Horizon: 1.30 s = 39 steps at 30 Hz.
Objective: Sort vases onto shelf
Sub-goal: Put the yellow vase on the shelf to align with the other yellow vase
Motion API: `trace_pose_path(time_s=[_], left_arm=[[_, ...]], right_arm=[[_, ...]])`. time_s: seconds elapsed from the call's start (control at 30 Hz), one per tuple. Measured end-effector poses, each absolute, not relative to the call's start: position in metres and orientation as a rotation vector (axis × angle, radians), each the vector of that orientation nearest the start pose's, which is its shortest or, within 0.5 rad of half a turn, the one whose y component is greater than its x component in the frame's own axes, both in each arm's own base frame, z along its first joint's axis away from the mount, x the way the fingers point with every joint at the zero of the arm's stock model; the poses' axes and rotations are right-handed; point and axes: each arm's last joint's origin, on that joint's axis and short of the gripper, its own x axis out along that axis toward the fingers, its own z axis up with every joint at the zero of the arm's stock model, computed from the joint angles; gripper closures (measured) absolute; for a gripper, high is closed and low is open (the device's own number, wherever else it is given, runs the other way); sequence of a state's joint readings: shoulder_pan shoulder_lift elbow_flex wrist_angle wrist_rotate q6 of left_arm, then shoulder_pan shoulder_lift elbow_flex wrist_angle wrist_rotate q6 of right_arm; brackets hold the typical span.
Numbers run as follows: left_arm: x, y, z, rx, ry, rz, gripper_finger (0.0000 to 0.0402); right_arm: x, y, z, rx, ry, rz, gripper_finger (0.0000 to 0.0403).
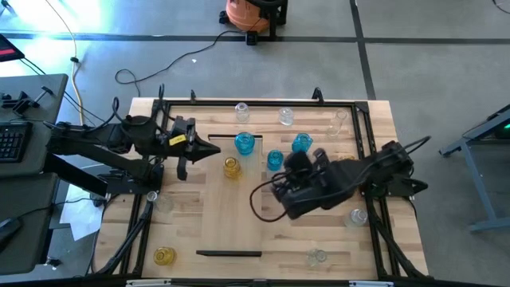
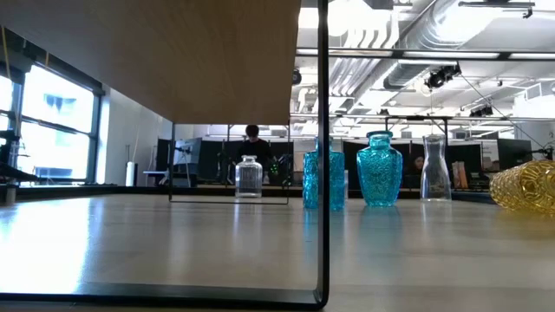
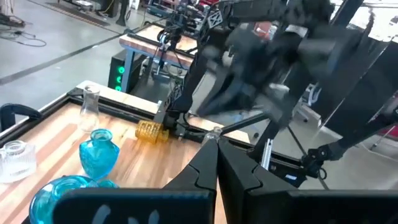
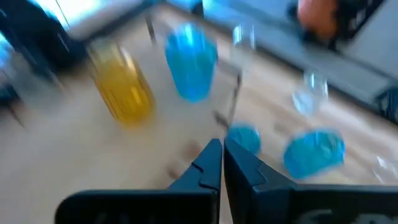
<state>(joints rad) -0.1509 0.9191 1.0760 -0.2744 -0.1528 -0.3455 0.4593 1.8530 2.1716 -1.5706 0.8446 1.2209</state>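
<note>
Small glass vases stand scattered on the plank table. Blue ones (image 1: 245, 143) (image 1: 275, 159) (image 1: 301, 143) and a yellow one (image 1: 232, 167) stand near the middle, and clear ones (image 1: 241, 112) (image 1: 286, 117) along the far edge. The shelf's pale panel (image 1: 227, 215) lies mid-table; in the low view it shows from below (image 2: 173, 61) on thin dark legs. My left gripper (image 1: 215, 151) (image 3: 216, 146) is shut and empty, level, left of the blue vases. My right gripper (image 1: 280, 171) (image 4: 221, 149) is shut and empty, raised above the table on the near side of the blue vases.
A yellow vase (image 1: 164, 255) lies near the near left corner. Clear vases (image 1: 318, 257) (image 1: 358, 217) sit by the near and right edges. A black frame (image 1: 362, 135) runs around the tabletop. A person (image 2: 252, 143) shows far behind in the low view.
</note>
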Motion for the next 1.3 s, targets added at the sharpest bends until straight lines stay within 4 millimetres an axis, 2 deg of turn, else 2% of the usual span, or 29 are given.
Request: trace_pose_path(time_s=[0.17,0.33,0.6,1.3], left_arm=[[0.186,-0.024,0.400,-0.329,0.111,0.021,0.0401],[0.191,-0.025,0.397,-0.325,0.131,0.025,0.0402],[0.197,-0.025,0.394,-0.323,0.149,0.028,0.0401],[0.200,-0.026,0.392,-0.322,0.158,0.029,0.0401]], right_arm=[[0.296,0.124,0.454,0.312,0.379,-0.841,0.0403],[0.279,0.113,0.468,0.329,0.268,-0.886,0.0403],[0.277,0.103,0.474,0.350,0.177,-0.946,0.0403],[0.281,0.096,0.472,0.350,0.170,-0.977,0.0403]])
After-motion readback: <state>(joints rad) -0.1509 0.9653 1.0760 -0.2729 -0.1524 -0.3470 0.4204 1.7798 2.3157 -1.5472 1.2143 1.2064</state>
